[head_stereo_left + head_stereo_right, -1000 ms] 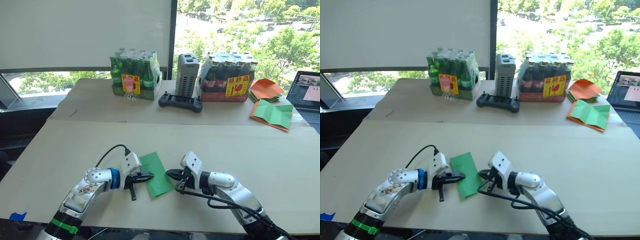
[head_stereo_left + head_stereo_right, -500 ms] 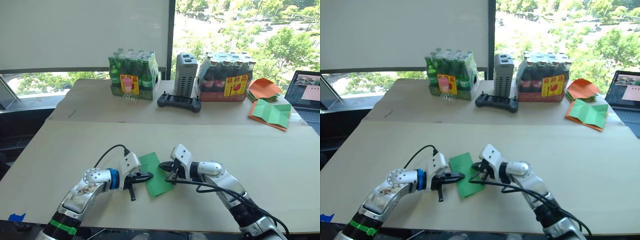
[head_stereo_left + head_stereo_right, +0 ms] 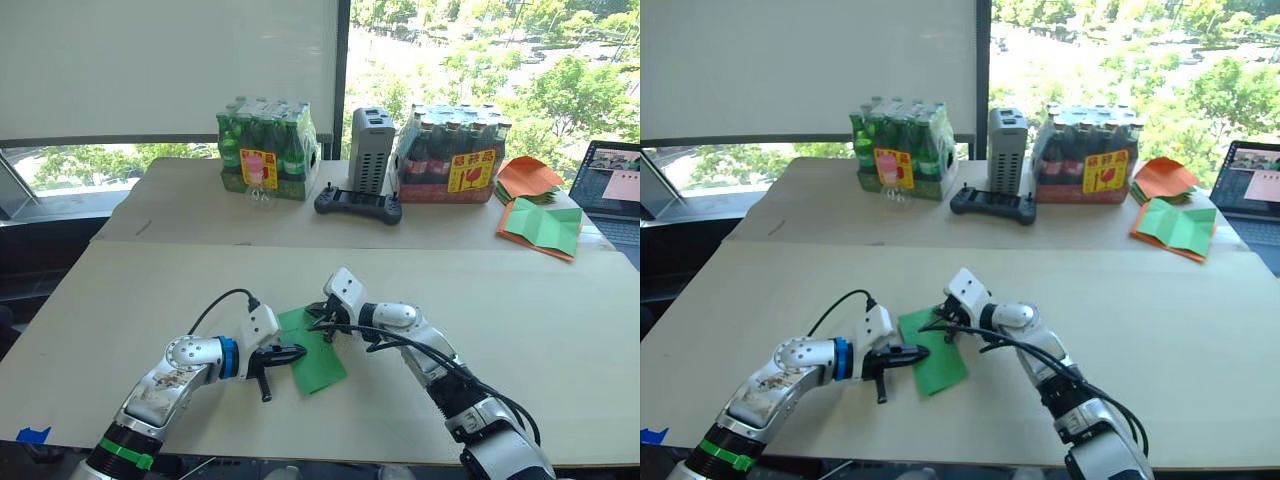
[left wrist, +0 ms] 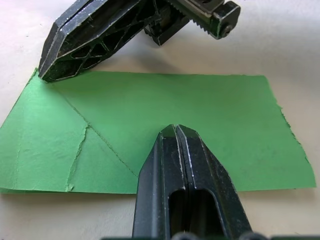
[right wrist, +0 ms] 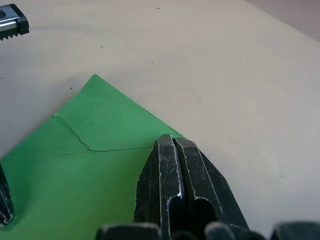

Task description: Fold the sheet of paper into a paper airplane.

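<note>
While my left pincer presses its closed fingertips down on the near long edge of the sheet of paper, my right pincer rests with its fingers closed together at the sheet's far end. Neither one grips anything; both tips simply bear on the green paper. The sheet lies flat on the pale surface, folded into a long narrow rectangle that runs away from me and slightly to my left. In my left wrist view the paper shows creases at one end, where a diagonal line and a short ragged line meet, and my right pincer's tip sits at that end's corner. In my right wrist view the same creased end lies just ahead of my closed fingers, with its corner pointing away over bare surface.

Well beyond the sheet, at the far side, stand a pack of green bottles, a grey box, a black controller and a pack of dark bottles. To the right of those lie orange sheets, a green sheet backed by orange paper and a laptop.
</note>
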`<action>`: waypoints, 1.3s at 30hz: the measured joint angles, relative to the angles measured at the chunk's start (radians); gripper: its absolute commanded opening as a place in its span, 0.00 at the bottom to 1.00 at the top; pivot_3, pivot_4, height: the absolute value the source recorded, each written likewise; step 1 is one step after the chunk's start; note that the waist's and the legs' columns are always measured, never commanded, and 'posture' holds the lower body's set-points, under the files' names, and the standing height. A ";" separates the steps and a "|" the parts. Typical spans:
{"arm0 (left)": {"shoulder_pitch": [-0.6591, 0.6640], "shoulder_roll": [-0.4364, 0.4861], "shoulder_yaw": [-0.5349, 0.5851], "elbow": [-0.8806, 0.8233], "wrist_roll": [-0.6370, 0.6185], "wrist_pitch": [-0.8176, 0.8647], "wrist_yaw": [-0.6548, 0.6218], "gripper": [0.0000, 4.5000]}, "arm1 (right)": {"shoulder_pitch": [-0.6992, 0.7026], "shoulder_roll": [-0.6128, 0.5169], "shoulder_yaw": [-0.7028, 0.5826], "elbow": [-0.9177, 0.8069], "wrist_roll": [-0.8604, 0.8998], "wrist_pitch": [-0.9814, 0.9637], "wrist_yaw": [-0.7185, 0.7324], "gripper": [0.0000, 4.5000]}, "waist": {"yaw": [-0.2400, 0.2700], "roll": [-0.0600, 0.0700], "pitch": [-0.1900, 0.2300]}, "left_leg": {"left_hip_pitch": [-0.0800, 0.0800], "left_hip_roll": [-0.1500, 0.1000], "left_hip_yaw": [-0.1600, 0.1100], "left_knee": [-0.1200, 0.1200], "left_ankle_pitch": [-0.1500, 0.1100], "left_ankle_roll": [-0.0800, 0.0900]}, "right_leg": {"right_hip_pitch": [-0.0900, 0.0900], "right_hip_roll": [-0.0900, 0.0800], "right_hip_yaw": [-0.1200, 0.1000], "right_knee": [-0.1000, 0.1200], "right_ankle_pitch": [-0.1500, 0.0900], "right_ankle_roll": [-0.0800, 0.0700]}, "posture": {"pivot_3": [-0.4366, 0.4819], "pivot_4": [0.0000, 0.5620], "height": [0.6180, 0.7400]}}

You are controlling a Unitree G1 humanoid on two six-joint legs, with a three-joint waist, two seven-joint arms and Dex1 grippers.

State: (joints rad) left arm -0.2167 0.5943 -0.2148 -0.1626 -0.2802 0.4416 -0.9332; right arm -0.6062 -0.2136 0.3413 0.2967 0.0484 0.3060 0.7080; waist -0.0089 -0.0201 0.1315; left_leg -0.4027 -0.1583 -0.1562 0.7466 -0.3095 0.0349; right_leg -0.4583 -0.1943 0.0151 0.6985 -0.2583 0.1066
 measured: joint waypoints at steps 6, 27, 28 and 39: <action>0.000 0.000 0.001 0.000 0.000 0.000 0.000 0.00 | -0.021 0.028 -0.003 0.051 -0.009 -0.030 0.001 0.00 | -0.005 0.000 0.000 | 0.000 0.000 0.000 0.000 0.000 0.000 | 0.000 0.000 0.000 0.001 0.000 0.000 | 0.48 0.27 0.47; -0.006 0.000 -0.003 0.004 0.001 0.001 -0.001 0.00 | 0.082 -0.021 -0.004 -0.121 -0.024 0.037 0.023 0.00 | -0.004 0.000 0.000 | 0.000 0.000 0.000 0.000 0.000 0.000 | 0.000 0.000 0.000 0.000 0.000 0.000 | 0.48 0.27 0.47; -0.007 0.000 -0.004 0.004 0.001 0.001 -0.002 0.00 | 0.089 -0.025 -0.003 -0.136 -0.024 0.045 0.024 0.00 | -0.003 0.000 0.000 | 0.000 0.000 0.000 0.000 0.000 0.000 | 0.000 0.000 0.000 0.000 0.000 0.000 | 0.48 0.27 0.47; -0.011 0.000 -0.006 0.009 0.001 0.000 -0.006 0.00 | 0.185 -0.071 -0.002 -0.302 -0.021 0.121 0.033 0.00 | -0.001 0.000 0.000 | 0.000 0.000 0.000 0.000 0.000 0.000 | 0.000 0.000 0.000 0.000 0.000 0.000 | 0.48 0.27 0.47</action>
State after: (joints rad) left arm -0.2280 0.5944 -0.2210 -0.1538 -0.2788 0.4416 -0.9397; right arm -0.4216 -0.2846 0.3392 -0.0054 0.0273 0.4274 0.7409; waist -0.0104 -0.0199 0.1314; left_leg -0.4027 -0.1582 -0.1562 0.7462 -0.3096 0.0351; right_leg -0.4583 -0.1944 0.0152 0.6982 -0.2583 0.1067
